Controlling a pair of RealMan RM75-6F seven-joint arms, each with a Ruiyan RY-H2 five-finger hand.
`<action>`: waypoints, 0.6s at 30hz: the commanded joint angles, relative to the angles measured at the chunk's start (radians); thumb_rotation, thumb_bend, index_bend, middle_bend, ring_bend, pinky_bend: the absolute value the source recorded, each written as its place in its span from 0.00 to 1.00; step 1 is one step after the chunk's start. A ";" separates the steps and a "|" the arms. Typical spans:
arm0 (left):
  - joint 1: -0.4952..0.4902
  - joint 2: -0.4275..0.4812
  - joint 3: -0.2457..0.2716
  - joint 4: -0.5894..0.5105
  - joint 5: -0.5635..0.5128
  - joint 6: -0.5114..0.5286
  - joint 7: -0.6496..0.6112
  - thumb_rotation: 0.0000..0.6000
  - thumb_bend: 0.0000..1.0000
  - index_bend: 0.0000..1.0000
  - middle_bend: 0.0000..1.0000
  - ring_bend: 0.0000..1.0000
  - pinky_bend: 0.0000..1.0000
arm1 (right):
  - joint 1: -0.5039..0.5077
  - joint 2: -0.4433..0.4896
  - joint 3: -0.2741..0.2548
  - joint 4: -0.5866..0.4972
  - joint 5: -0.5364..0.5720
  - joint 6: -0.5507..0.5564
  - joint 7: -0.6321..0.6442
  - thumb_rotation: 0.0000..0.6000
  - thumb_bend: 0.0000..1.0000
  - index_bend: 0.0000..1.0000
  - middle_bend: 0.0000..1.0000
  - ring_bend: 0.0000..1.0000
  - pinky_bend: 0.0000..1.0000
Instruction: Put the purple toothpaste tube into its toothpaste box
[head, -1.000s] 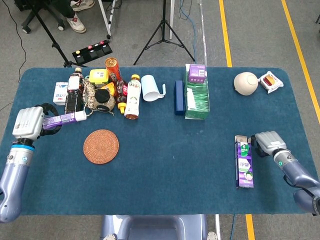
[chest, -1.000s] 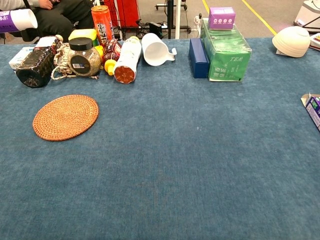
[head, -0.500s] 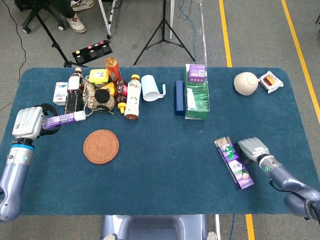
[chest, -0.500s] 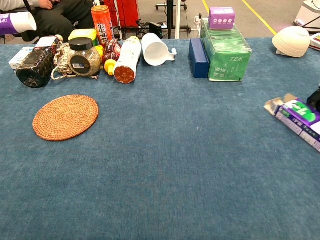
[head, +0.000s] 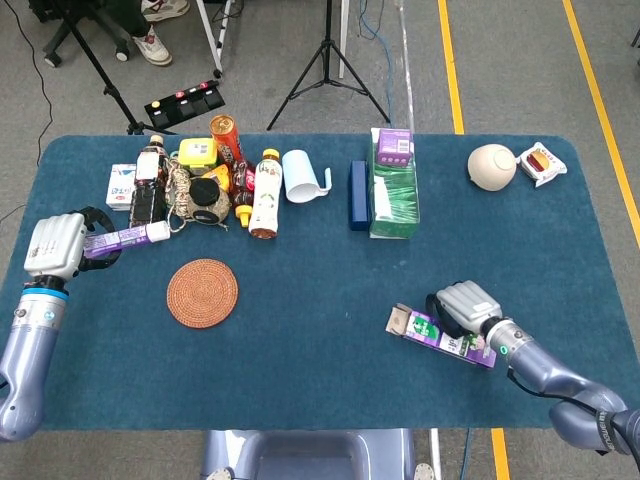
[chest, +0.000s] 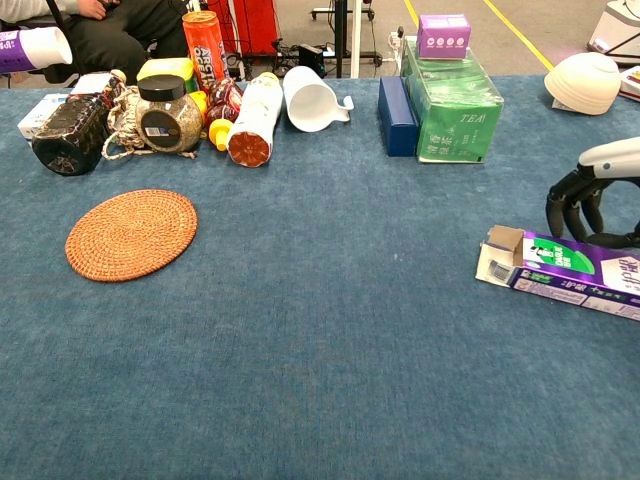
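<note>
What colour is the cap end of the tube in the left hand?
White, on the purple toothpaste tube held by the left hand; the head view shows it best.

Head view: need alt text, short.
On a blue table, the right robot hand rests on a purple toothpaste box lying flat near the front, open flap pointing left. The left robot hand holds a purple toothpaste tube at far left, beside a round woven coaster.

The right hand (head: 466, 304) swings the purple-and-green cardboard toothpaste box (head: 441, 336) leftward, turning it from lengthwise to nearly crosswise.
</note>
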 joint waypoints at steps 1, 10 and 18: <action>0.001 0.000 -0.001 0.004 0.003 -0.001 -0.006 1.00 0.27 0.58 0.41 0.39 0.62 | -0.002 0.048 0.013 -0.073 0.031 0.010 0.003 1.00 0.31 0.21 0.22 0.23 0.13; 0.002 -0.003 0.001 0.019 0.004 -0.018 -0.025 1.00 0.27 0.58 0.42 0.39 0.62 | -0.009 0.151 0.019 -0.219 0.083 0.020 -0.013 1.00 0.15 0.06 0.00 0.00 0.00; 0.004 -0.003 0.001 0.029 0.008 -0.020 -0.034 1.00 0.27 0.58 0.41 0.39 0.62 | -0.058 0.165 -0.017 -0.284 0.135 0.096 -0.094 1.00 0.12 0.03 0.00 0.00 0.00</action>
